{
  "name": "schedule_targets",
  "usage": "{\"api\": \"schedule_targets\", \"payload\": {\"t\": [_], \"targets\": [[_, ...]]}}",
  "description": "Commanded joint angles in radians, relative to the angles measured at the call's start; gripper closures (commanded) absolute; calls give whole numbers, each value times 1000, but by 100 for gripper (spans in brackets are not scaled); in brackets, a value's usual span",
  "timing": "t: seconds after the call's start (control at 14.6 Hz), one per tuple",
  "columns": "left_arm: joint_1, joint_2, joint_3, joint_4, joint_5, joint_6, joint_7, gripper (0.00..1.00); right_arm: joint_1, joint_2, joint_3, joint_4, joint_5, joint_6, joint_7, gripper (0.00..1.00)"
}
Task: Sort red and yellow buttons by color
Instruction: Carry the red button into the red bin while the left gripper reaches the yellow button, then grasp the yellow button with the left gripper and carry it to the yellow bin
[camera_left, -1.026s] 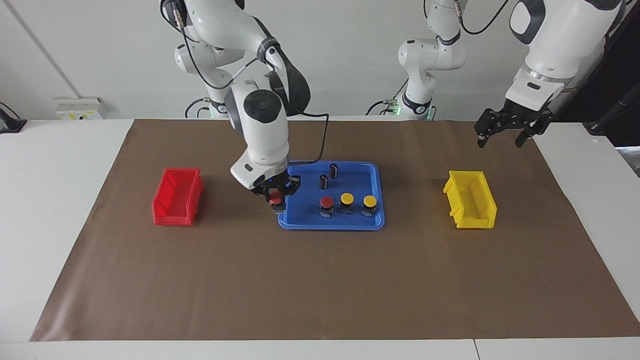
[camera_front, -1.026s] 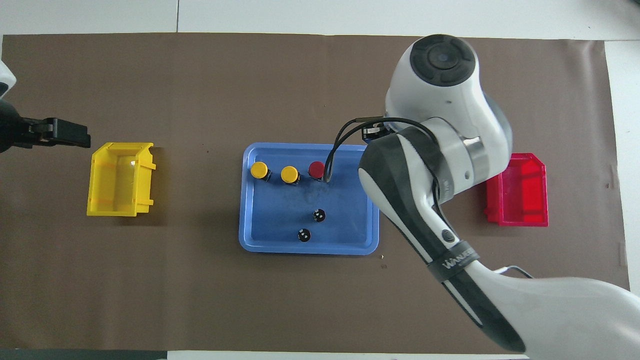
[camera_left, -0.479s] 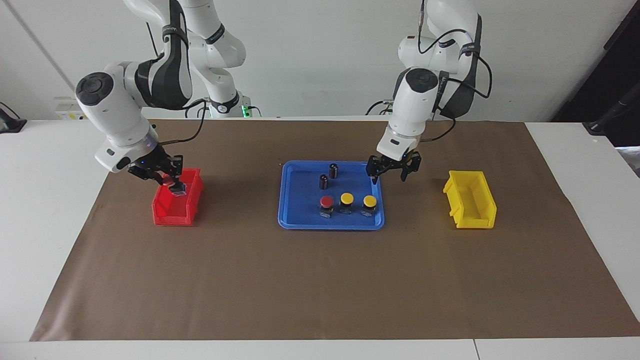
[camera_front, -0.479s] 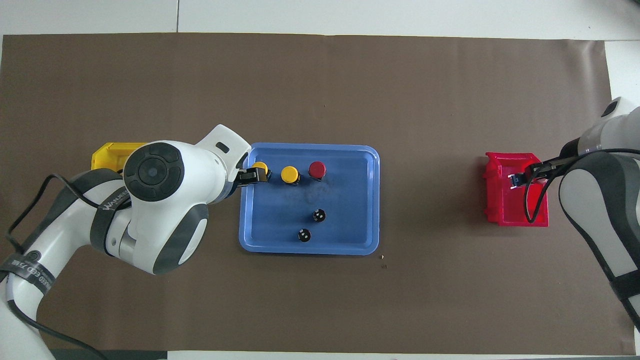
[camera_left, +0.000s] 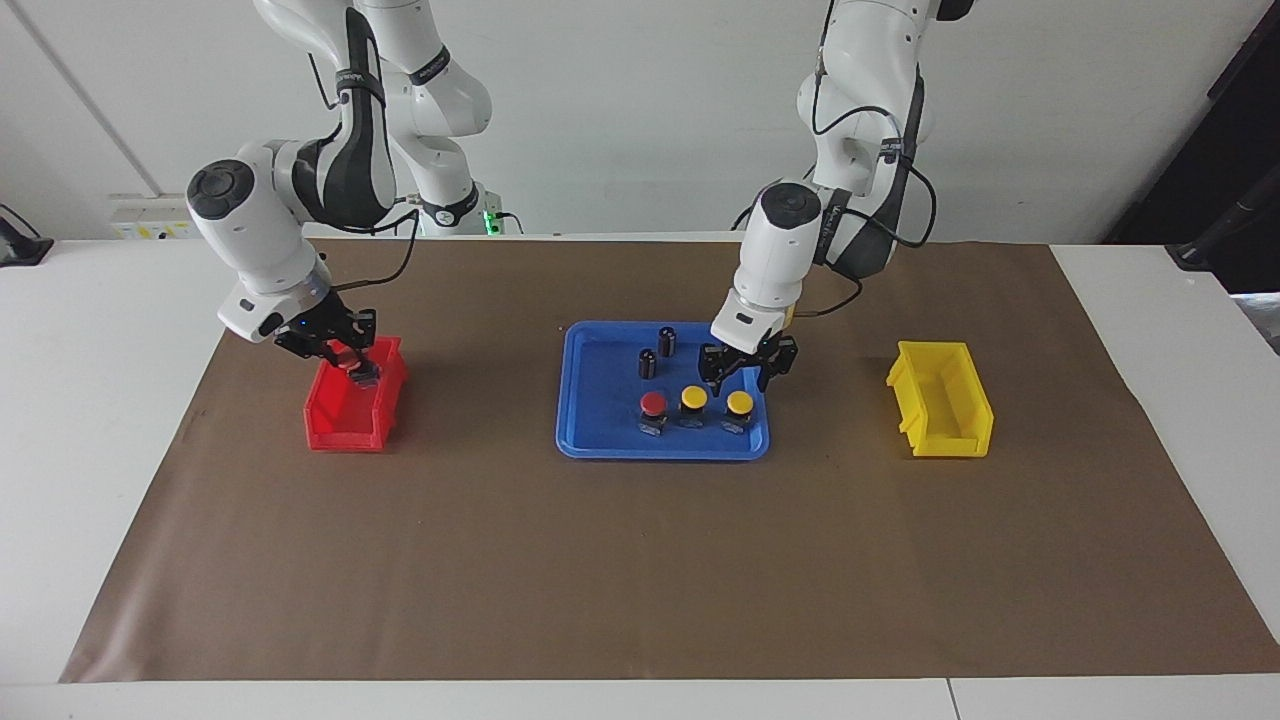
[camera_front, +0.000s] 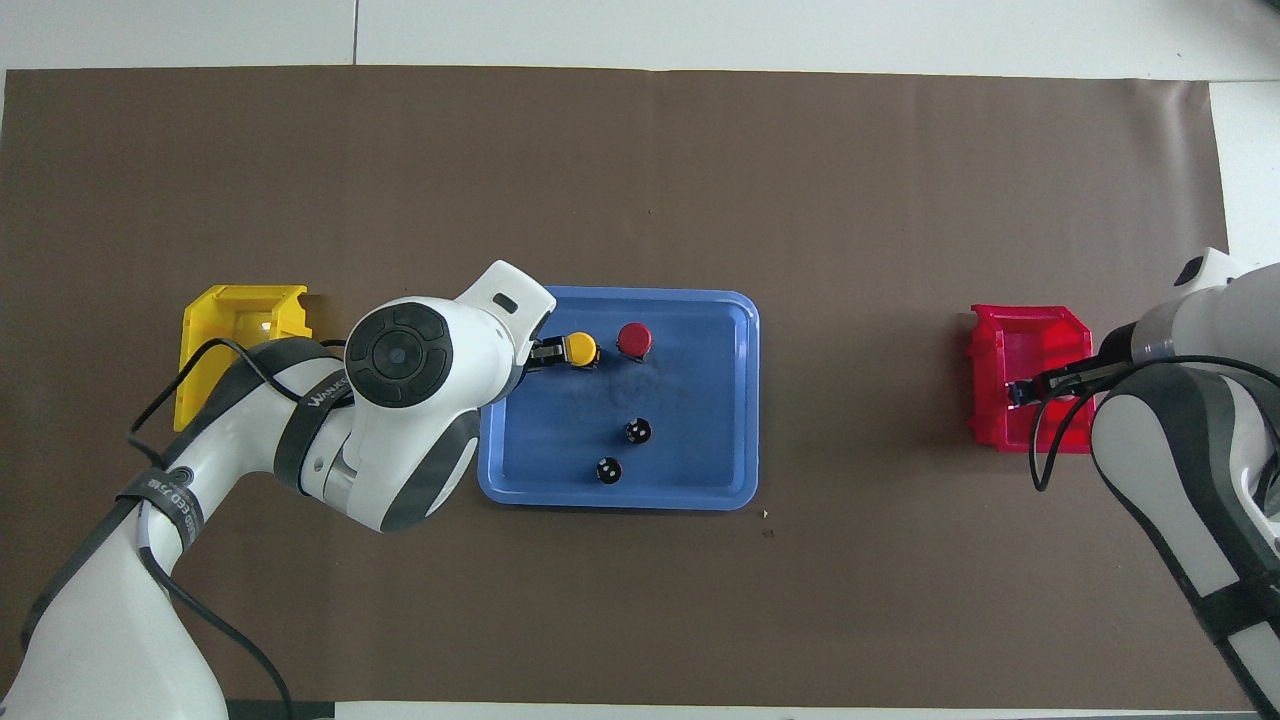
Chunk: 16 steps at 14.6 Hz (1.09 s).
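Note:
On the blue tray (camera_left: 600, 446) (camera_front: 700, 496) stand a red button (camera_left: 653, 403) (camera_front: 633, 338) and two yellow buttons (camera_left: 694, 397) (camera_left: 740, 402) in a row. My left gripper (camera_left: 740, 380) (camera_front: 545, 352) hangs open just above the yellow button at the left arm's end of the row. In the overhead view it covers that button, and the other yellow button (camera_front: 580, 348) shows at its tips. My right gripper (camera_left: 357, 368) (camera_front: 1015, 392) is over the red bin (camera_left: 335, 428) (camera_front: 1000, 330), shut on another red button. Only that button's dark and silver body shows between the fingers.
Two dark cylinders (camera_left: 667, 340) (camera_left: 648, 363) without coloured caps stand on the tray, nearer to the robots than the buttons. A yellow bin (camera_left: 950, 440) (camera_front: 230, 300) sits on the brown mat toward the left arm's end of the table.
The right gripper carried the red button from the tray's edge to over the red bin. The left arm swung in from past the yellow bin and came down over the yellow button.

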Motion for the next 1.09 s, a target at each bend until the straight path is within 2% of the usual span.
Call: {"api": "schedule_targets", "payload": {"t": [0.0, 0.21, 0.34, 0.48, 0.55, 0.62, 0.68, 0.75, 0.89, 0.96, 1.03], "targets": [[-1, 20, 8, 26, 25, 13, -11, 31, -6, -40, 1, -55, 7, 33, -34, 95], [-1, 24, 11, 40, 25, 19, -11, 39, -17, -27, 1, -66, 5, 63, -58, 95], [-1, 24, 11, 40, 25, 19, -11, 50, -17, -31, 1, -94, 5, 92, -62, 94], [0, 24, 13, 40, 25, 20, -11, 71, -18, -37, 1, -111, 5, 109, -78, 93], [0, 24, 14, 40, 25, 25, -13, 87, -18, -39, 1, -123, 5, 109, -80, 92], [-1, 24, 15, 42, 24, 23, -19, 99, -21, -40, 1, -127, 5, 111, -84, 88], [-3, 26, 15, 64, 24, 2, -26, 99, -35, -40, 1, -129, 5, 115, -95, 87], [-1, 26, 16, 110, 24, -71, -23, 99, -38, -40, 1, -129, 5, 116, -112, 86], [32, 9, 16, 231, 25, -275, 4, 99, -40, -40, 1, -129, 5, 116, -114, 83], [66, -8, 16, 283, 24, -380, 62, 99, -40, -40, 1, -129, 5, 114, -114, 78], [89, -37, 19, 320, 22, -477, 152, 99, -38, -40, 1, -127, 5, 112, -114, 63]]}}
